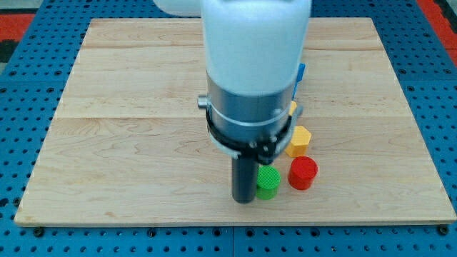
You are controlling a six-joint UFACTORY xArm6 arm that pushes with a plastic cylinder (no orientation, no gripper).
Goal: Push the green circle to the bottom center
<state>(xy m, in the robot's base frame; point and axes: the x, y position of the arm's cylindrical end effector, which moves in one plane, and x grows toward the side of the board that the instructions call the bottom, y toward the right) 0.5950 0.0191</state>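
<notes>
In the camera view, my tip [244, 200] rests on the wooden bench [128, 143] at the lower centre of the frame, touching the left side of the green circle [268, 183]. There is no gripper, only the dark rod, holding nothing. The red cylinder [303, 173] sits just right of the green circle, the yellow hexagonal block [299, 140] above it, and a blue block [301, 73] peeks out beside the arm.

A single camera looked down at a slant on the wooden board [143, 128] from beyond its bottom edge, facing the far edge at the frame's top. It sat near enough that the board nearly filled the frame, blue pegboard [21, 239] showing around it. The white arm housing [253, 36] rose close to the lens, running out of the upper centre.
</notes>
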